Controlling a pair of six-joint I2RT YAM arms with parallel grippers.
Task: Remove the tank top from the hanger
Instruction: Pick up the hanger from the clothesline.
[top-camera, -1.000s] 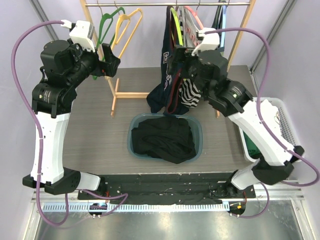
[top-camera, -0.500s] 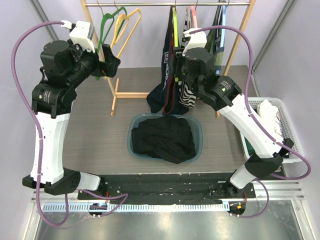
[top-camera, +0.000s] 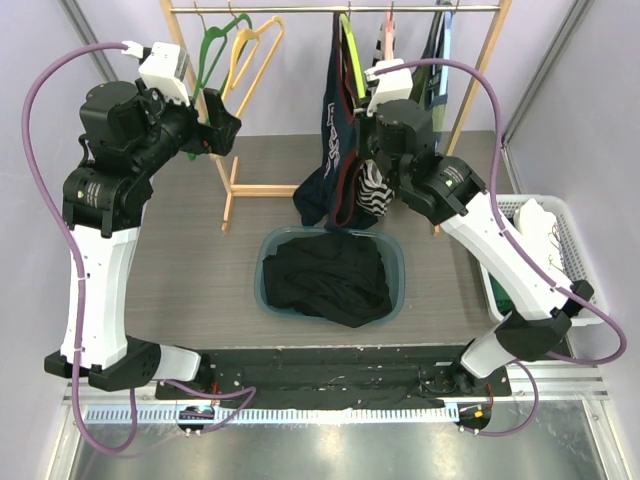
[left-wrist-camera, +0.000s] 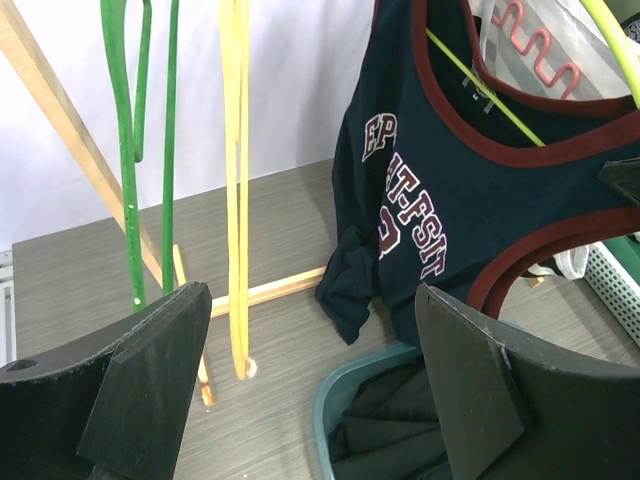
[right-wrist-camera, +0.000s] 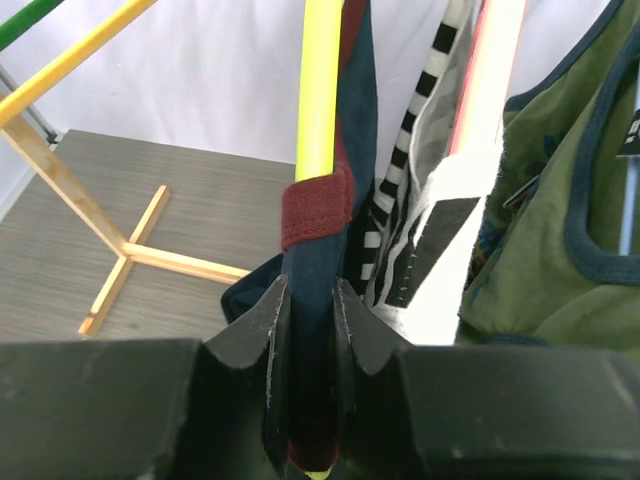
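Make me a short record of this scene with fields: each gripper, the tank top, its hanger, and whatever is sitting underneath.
left gripper: open, holding nothing
right gripper: shut on a strap of the navy tank top with maroon trim
hanger: lime-yellow plastic hanger, strap looped over it
task state: tank top not yet off the hanger
nearby: bare green hanger and bare yellow hanger
below: teal plastic tub holding black clothes

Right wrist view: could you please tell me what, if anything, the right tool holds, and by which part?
The right tool pinches the navy tank top by its shoulder strap, just below the maroon trim wrapped over the yellow-green hanger.
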